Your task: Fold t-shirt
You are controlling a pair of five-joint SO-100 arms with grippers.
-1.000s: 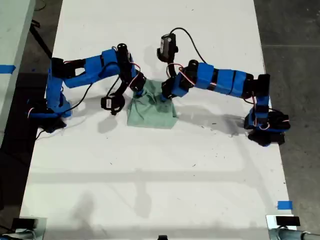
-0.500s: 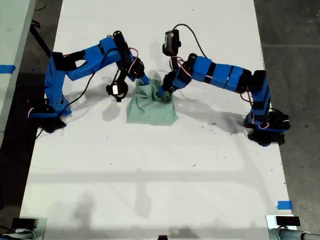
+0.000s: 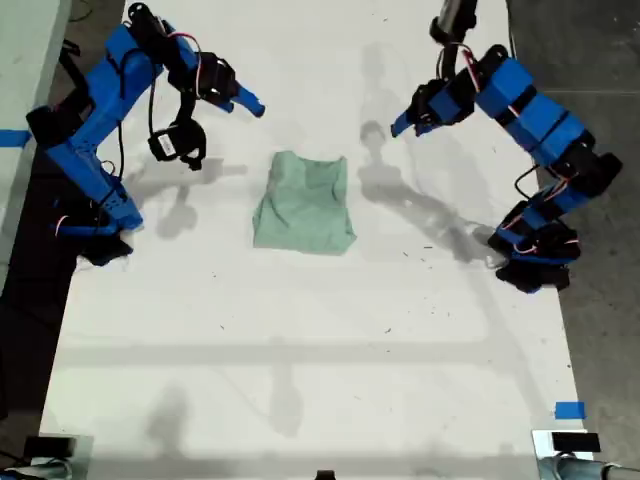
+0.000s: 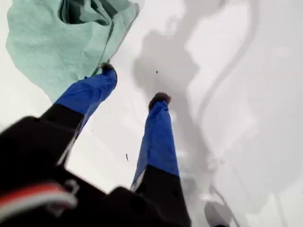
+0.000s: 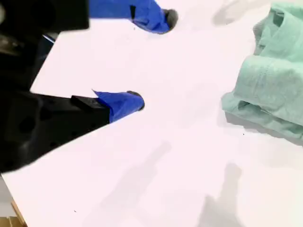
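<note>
While the folded t-shirt [image 3: 303, 203] sits mid-table [image 3: 300, 380], my first gripper [image 4: 134, 84] and my second gripper [image 5: 154, 59] hang above it, jaws apart, both holding nothing

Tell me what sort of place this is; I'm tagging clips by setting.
Probably a robotics lab or workshop bench: a plain white table on a bare grey floor, two blue arms mounted at its edges, blue tape marking the tabletop, and a lone t-shirt as practice material.
</note>
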